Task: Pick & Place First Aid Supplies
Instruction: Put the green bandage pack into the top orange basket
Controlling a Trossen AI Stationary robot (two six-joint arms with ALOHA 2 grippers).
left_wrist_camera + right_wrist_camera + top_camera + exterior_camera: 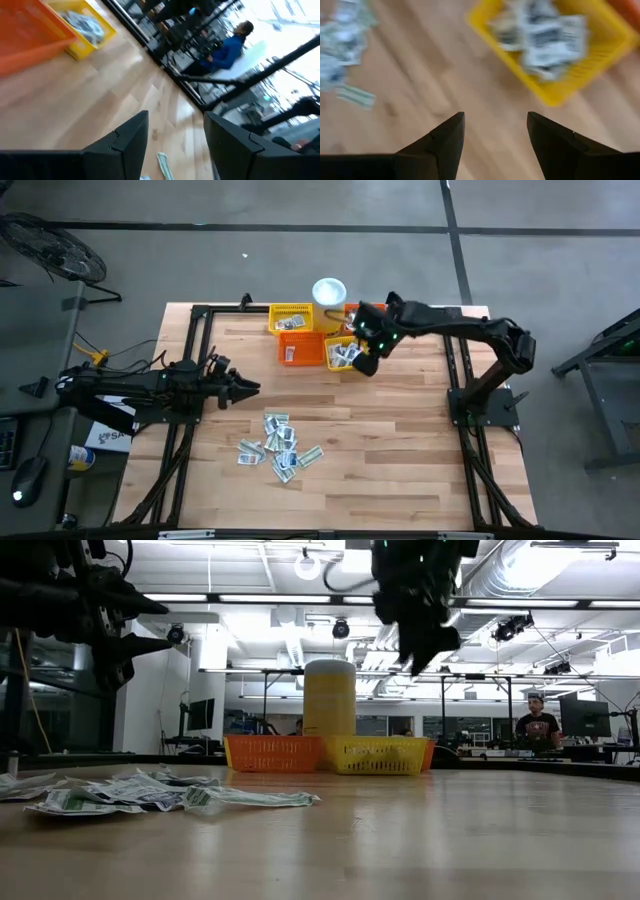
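Note:
The first aid supplies, small white and pale green sachets, lie in a loose pile point(282, 445) on the wooden table, near its middle front; the pile also shows in the low view point(150, 795). More sachets point(545, 35) lie in a yellow mesh basket point(342, 352). My right gripper point(495, 117) hangs open and empty above the table, just at that basket's near edge point(365, 366), pointing steeply down. My left gripper point(245, 388) waits open and level at the table's left, with nothing between its fingers point(176, 117).
Another yellow basket point(291, 317) and an orange one point(300, 347) stand in a cluster at the table's far middle, next to a white cup point(329, 290). Black frame rails point(455, 370) run along the table's sides. A person point(538, 720) sits in the room beyond.

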